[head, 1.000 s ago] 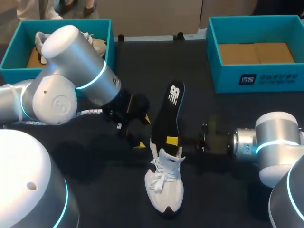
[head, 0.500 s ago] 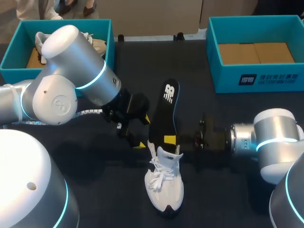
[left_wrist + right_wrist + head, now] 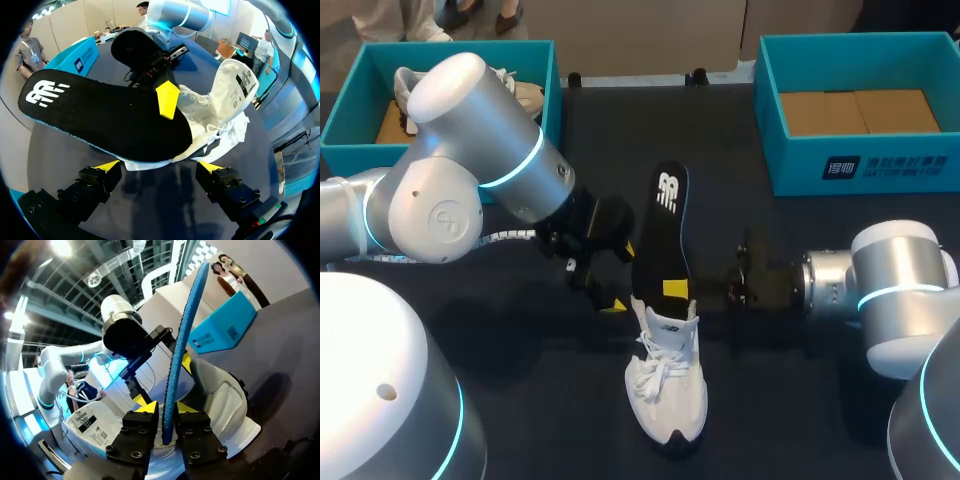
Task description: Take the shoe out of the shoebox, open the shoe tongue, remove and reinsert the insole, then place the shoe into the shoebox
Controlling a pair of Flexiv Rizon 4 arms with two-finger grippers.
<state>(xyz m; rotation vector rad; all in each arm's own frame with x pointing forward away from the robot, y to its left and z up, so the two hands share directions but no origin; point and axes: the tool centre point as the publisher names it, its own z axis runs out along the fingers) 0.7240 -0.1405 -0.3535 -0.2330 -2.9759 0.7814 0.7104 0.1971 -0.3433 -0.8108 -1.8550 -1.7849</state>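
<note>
From here I see a black matte table [image 3: 620,130] spanning left to right. Its far edge runs straight, and soft overhead light casts faint shadows on its near side.

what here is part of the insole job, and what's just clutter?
Job: shoe; insole, held in right gripper; right box, empty, likely the shoe's.
Lying about: left box; second shoe inside it.

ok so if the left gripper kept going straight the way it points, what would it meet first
Probably the black insole, just where it enters the white shoe. Both sit right ahead of the open left gripper; depth is too unclear to say which comes first.
</note>
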